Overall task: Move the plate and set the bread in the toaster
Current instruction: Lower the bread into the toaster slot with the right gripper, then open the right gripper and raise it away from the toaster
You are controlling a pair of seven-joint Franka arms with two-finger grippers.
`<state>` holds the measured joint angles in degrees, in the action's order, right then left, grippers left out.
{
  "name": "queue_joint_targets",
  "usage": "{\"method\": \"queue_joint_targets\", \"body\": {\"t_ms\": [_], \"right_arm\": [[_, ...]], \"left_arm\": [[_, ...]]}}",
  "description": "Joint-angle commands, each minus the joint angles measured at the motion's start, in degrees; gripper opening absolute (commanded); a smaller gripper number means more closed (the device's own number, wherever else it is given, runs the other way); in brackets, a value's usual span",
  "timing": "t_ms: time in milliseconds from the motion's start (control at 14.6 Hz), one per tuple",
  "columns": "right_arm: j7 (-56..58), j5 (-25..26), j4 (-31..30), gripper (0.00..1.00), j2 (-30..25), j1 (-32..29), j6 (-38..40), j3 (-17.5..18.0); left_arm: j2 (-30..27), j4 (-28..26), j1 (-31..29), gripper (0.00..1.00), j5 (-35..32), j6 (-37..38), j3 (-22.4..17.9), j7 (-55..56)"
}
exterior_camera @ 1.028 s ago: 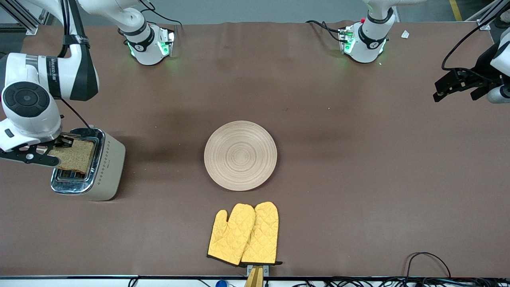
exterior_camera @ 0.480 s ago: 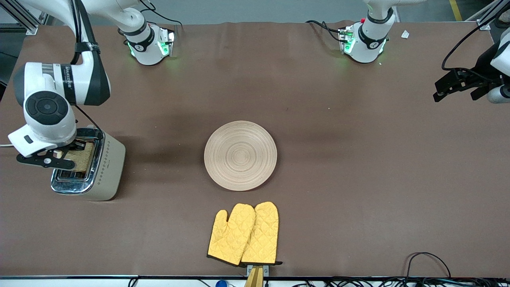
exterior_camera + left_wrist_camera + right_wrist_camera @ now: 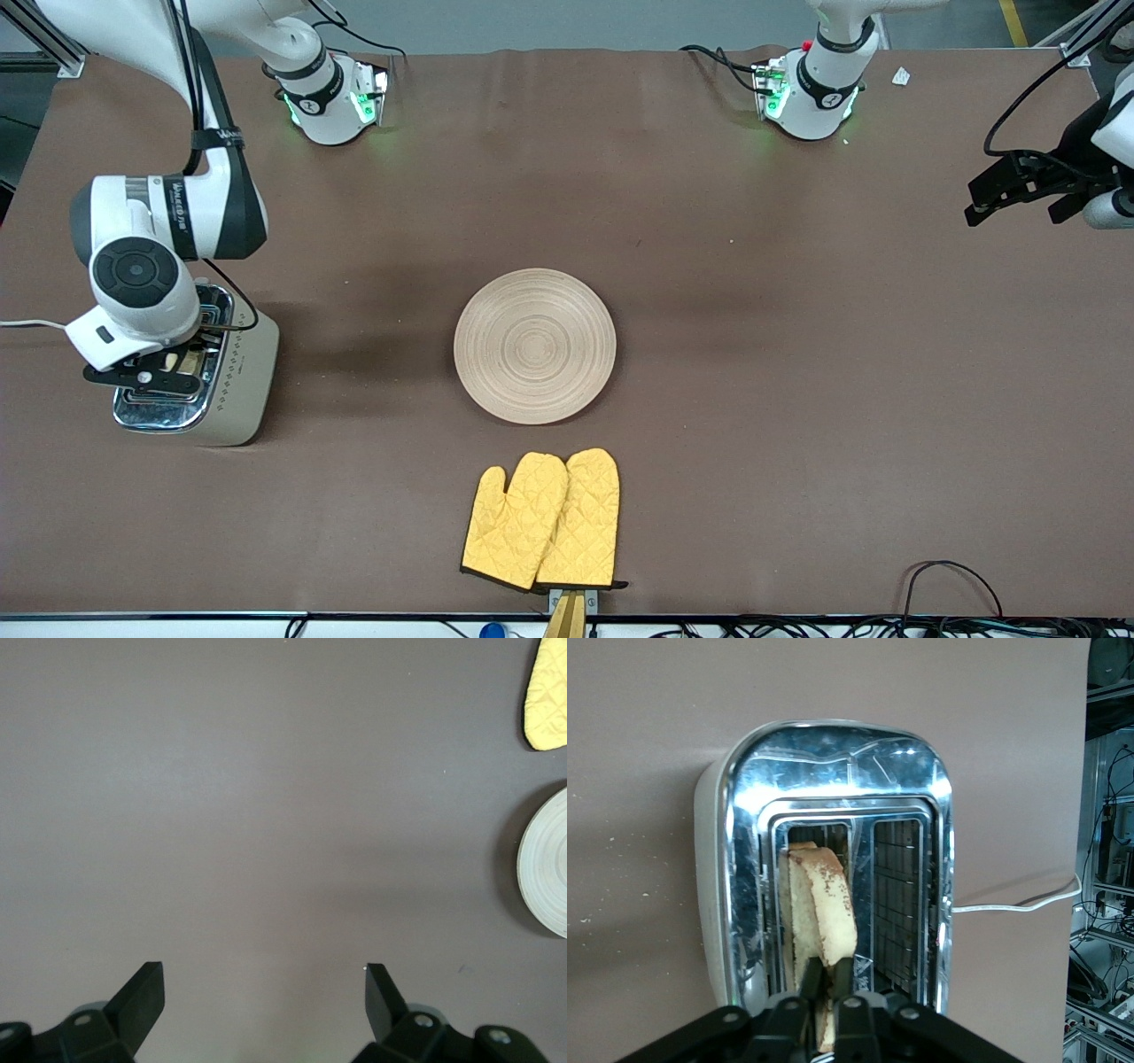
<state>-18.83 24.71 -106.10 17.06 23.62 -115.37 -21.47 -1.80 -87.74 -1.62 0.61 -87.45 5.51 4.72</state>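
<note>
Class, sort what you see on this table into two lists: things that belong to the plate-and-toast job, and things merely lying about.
Belongs to the job:
- plate, mid-table
- bread, standing in a slot
- toaster, at the right arm's end
- right gripper, shut on the bread

Just lying about:
- yellow oven mitts, nearer the front camera than the plate
- left gripper, open, waiting

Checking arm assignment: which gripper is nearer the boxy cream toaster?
Right. The right gripper is directly over the toaster, shut on the bread; the left gripper waits at the left arm's table end.
</note>
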Motion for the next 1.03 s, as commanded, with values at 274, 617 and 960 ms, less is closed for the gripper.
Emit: {"method": "queue_joint_targets", "body": {"t_ms": [274, 617, 960], "right_arm": [[1.0, -17.9, 7.5, 1.00, -1.3, -0.6, 5.9, 0.0], [5.5, -27.1, 24.3, 1.00, -4.9, -1.0, 24.9, -0.4], [9.5, -27.5, 24.4, 1.00, -12.3, -4.5, 29.8, -0.5]], "left_arm": [[-0.7, 0.3, -0.9, 1.00, -0.8, 1.0, 0.4, -1.7], [-1.2, -0.1, -0.8, 1.00, -1.0, 2.8, 2.1, -1.6], [-1.9, -0.2, -0.6, 1.00, -1.1, 2.6, 3.4, -1.8]]}}
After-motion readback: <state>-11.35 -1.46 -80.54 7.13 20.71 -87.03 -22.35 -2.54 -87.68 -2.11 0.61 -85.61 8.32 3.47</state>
